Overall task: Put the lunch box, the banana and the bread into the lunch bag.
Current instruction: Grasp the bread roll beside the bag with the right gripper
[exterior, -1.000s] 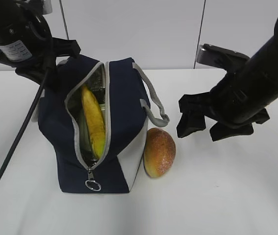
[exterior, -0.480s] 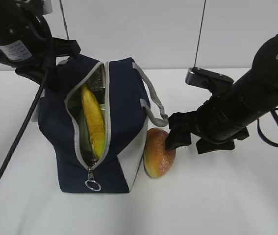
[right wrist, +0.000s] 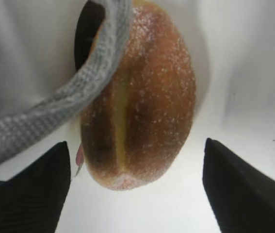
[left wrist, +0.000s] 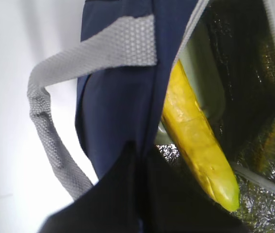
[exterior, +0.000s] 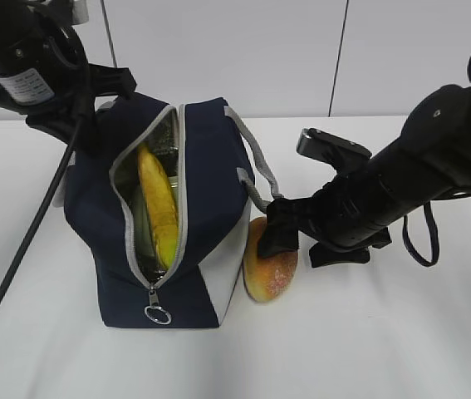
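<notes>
While the bread (exterior: pixel 270 264) lies on the table (exterior: pixel 385 332) touching the white side panel of the bag (exterior: pixel 210 179), the right gripper (exterior: pixel 295 241) is by far the nearer effector and sits at the bun's upper right. In the right wrist view the bread (right wrist: pixel 139 97) lies directly ahead of the gripper (right wrist: pixel 137 187), centred between the two fingertips (right wrist: pixel 33 187), with its long axis running away from the camera, so the jaws would close across its short width. The fingers are spread wide, wider than the bun, and hold nothing. A grey strap (right wrist: pixel 74 82) drapes across the bun's left side and may be caught in a grasp.

The banana (exterior: pixel 159 208) and the pale-lidded box (left wrist: pixel 210 77) are already inside the open bag. The left gripper (left wrist: pixel 142 194) pinches the bag's rim, fingers closed on the fabric.

A white label (exterior: pixel 26 83) is on the left arm; its print is too small to read. No other writing is visible.
</notes>
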Robot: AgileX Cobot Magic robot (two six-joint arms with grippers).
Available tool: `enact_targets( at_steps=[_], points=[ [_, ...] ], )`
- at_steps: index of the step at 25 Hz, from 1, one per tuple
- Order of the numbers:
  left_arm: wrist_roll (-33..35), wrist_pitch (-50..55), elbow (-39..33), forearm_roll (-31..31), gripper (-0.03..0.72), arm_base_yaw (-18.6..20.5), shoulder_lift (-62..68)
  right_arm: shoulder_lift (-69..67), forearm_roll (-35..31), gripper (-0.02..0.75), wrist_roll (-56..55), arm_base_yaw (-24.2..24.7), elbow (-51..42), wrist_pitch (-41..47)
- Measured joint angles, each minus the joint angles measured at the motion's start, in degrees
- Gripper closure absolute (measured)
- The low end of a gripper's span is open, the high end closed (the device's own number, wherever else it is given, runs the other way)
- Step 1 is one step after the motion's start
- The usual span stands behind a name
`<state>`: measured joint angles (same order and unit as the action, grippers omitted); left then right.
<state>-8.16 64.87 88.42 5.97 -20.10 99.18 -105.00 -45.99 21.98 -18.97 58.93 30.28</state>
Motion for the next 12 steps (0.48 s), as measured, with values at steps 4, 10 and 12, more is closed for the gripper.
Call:
enact_targets(
  at_steps=[4, 10, 12],
  points=[
    [0.0, 0.1, 0.0, 0.0, 0.691, 0.0, 0.0, -2.81, -0.08, 0.09, 0.14, 0.0, 2.42, -0.43],
    [0.0, 0.13, 0.0, -0.17, 0.691, 0.0, 0.0, -6.86, -0.44, 0.089, 0.27, 0.0, 6.08, -0.09],
    [0.0, 0.18, 0.0, -0.2, 0.691, 0.0, 0.0, -7.73, -0.58, 0.089, 0.27, 0.0, 6.71, 0.53]
  ],
)
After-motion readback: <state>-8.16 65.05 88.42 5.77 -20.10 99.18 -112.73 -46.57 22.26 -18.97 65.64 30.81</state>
